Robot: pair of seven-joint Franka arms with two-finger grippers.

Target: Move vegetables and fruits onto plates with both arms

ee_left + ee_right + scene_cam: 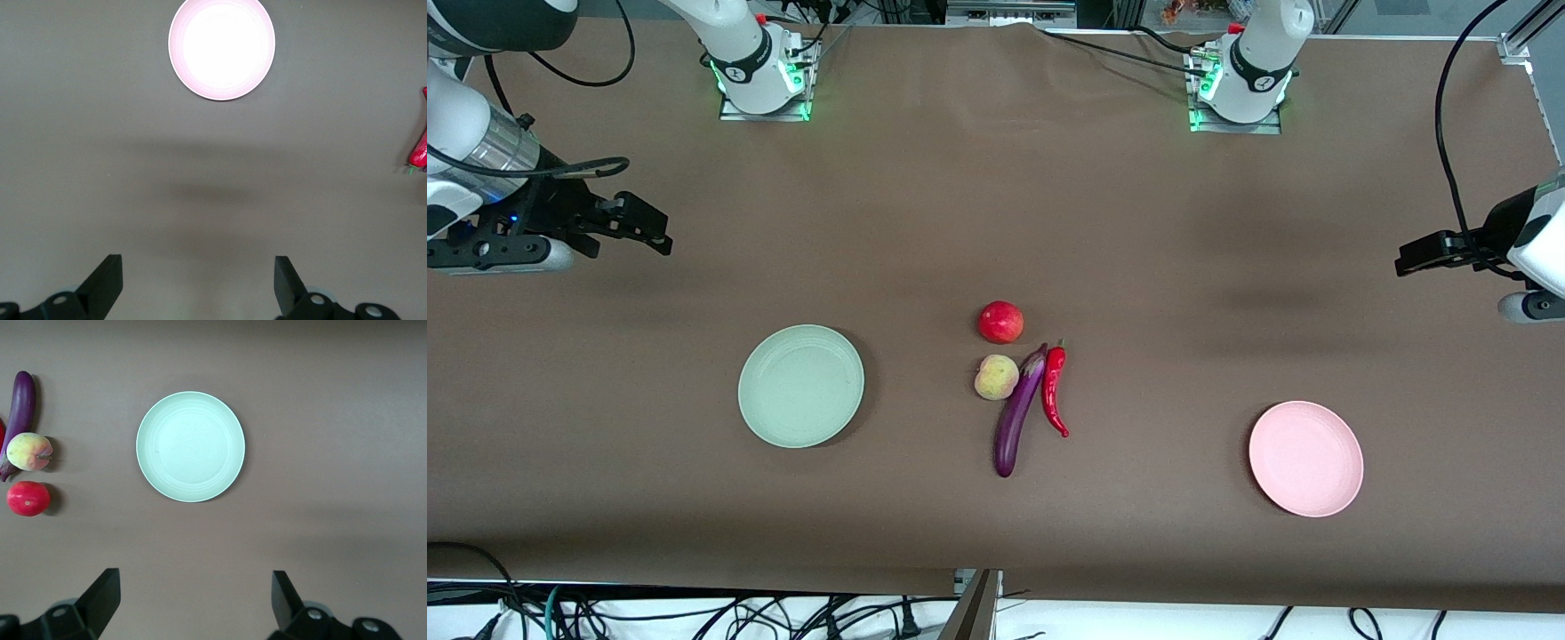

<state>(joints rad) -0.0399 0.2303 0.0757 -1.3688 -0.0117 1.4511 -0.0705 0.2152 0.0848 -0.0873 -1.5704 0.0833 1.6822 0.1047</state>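
A red apple (pixel 1000 322), a pale peach (pixel 996 377), a purple eggplant (pixel 1018 413) and a red chili (pixel 1055 389) lie close together mid-table. The mint green plate (pixel 801 385) lies empty toward the right arm's end. The pink plate (pixel 1305 458) lies empty toward the left arm's end. My right gripper (pixel 649 227) is open and empty over bare table at its end. Its wrist view shows the green plate (pixel 191 447), eggplant (pixel 20 413), peach (pixel 29 451) and apple (pixel 28 498). My left gripper (pixel 1414 258) is open and empty over bare table. Its wrist view shows the pink plate (pixel 221 47) and chili (pixel 420 150).
The brown table cover (pixel 996 178) runs the whole width. The two arm bases (pixel 765 80) (pixel 1240 89) stand at the edge farthest from the front camera. Loose cables (pixel 694 613) hang below the table's near edge.
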